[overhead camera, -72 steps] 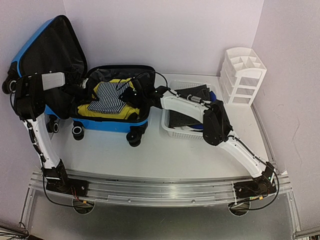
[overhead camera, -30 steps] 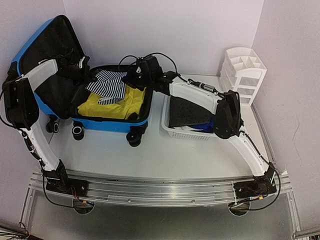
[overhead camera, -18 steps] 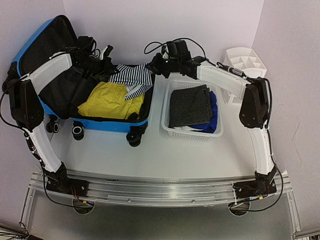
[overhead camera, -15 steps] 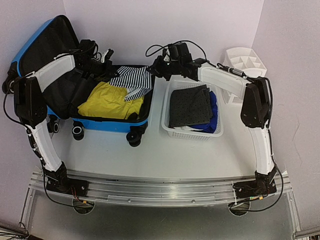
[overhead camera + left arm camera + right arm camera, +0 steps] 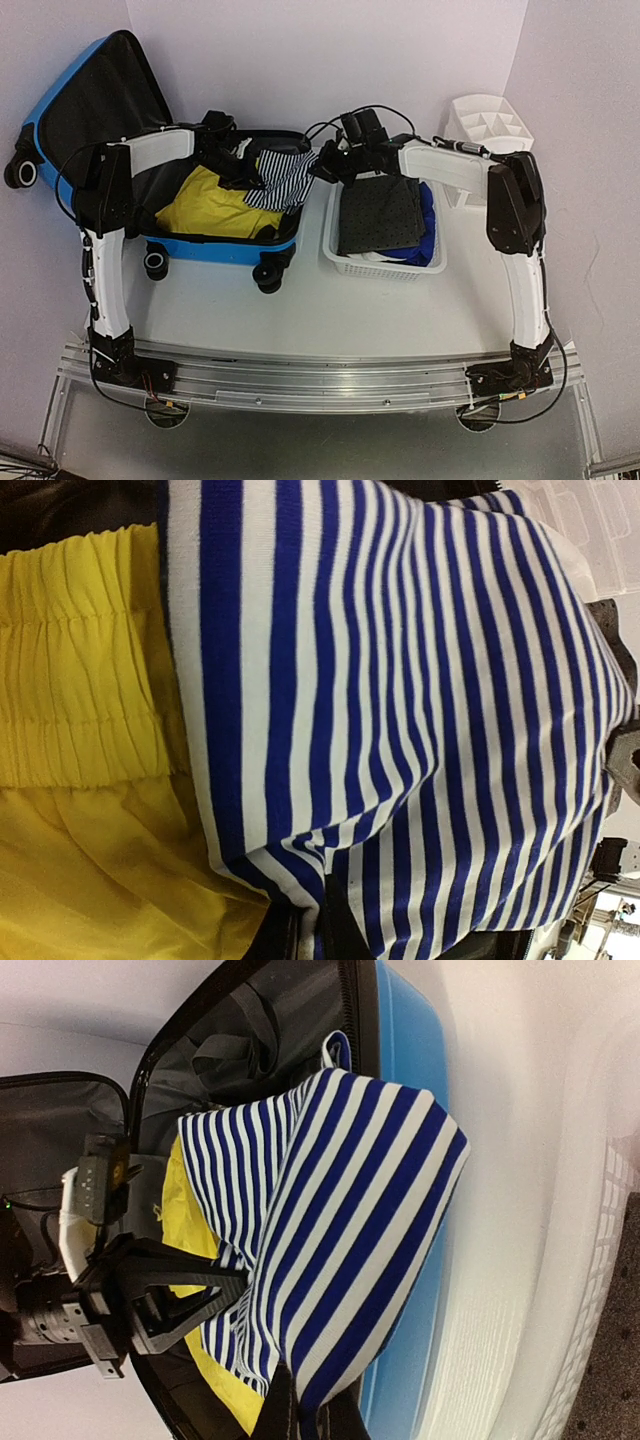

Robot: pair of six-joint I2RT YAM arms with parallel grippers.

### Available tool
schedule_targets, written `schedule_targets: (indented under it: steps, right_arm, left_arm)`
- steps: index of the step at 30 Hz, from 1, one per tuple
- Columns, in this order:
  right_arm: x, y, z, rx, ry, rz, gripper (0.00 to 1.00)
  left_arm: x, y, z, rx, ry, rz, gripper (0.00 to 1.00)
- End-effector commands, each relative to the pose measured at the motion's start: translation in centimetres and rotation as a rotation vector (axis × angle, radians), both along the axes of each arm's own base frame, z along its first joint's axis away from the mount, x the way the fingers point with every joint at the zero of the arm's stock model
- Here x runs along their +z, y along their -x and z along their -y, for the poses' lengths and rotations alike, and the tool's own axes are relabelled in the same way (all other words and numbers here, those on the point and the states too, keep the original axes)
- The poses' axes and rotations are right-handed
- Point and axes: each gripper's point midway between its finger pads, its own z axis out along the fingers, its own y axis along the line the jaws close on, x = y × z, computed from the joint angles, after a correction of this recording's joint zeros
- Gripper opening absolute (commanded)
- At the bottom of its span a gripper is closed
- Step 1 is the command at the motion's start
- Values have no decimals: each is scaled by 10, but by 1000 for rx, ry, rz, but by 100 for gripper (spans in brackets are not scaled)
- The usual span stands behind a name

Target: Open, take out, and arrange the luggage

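Your arms have carried the limp, blue-and-white striped cloth garment (image 5: 285, 180) to the right rim of the open bright blue hard-shell luggage (image 5: 215, 247) at back-left, with your left gripper (image 5: 247, 172) and right gripper (image 5: 322, 168) clamped on its edges.

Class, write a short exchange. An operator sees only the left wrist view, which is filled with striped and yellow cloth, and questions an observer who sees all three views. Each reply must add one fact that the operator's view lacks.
Operator: Is my tool the only one holding the striped cloth?
Observer: No. The right tool is shut on the striped cloth too, at the opposite end from the left tool.
Operator: What stands to the right of it?
Observer: A white basket stands beside the open luggage, with a dark cloth lying on top inside.
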Motion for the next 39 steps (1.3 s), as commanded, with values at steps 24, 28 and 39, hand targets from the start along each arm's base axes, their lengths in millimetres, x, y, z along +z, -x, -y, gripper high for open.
schedule_targets:
  steps: [24,28,39]
  right_arm:
    - [12,79,194,-93,93,-232,0]
    - [2,91,221,-93,150,-275,0]
    - [6,102,237,-79,192,-341,0]
  left_arm:
    - [33,102,202,-330,133,21,8]
    - [31,119,218,-367,138,12,9]
    - [3,105,210,-320,20,92,10]
